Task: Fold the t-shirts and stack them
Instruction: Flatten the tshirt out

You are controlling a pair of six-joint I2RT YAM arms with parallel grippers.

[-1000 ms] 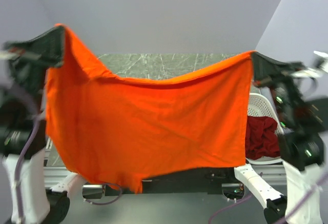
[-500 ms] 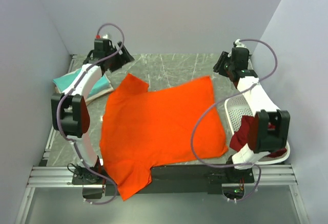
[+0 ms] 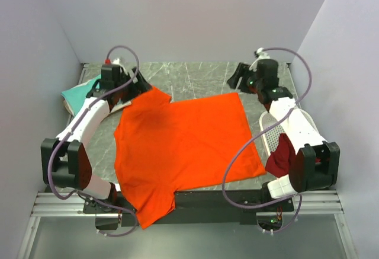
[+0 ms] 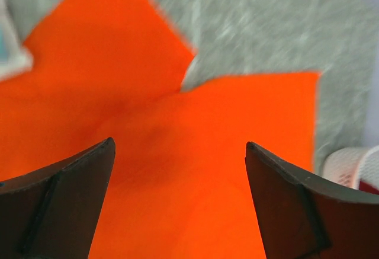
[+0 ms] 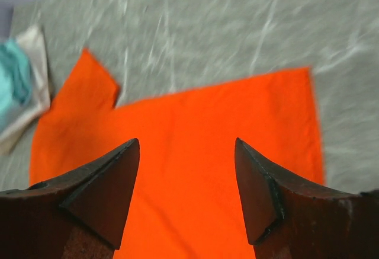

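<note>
My left tool [image 4: 177,152] stands wide open with nothing between its fingers, hovering over the far left sleeve of the orange t-shirt [image 3: 183,146]. My right tool [image 5: 186,146] is open less wide and holds nothing, above the shirt's far right corner. The shirt lies flat across the middle of the table [image 3: 195,74], with its near left sleeve hanging over the near edge. Left of my left tool sits the teal t-shirt [image 3: 76,95] on top of a cream t-shirt [image 5: 37,87], close beside the orange sleeve. On the right, the white basket [image 3: 269,130] holds dark red t-shirts [image 3: 281,158]. My right arm [image 3: 296,125] stretches across the basket, hiding much of it.
</note>
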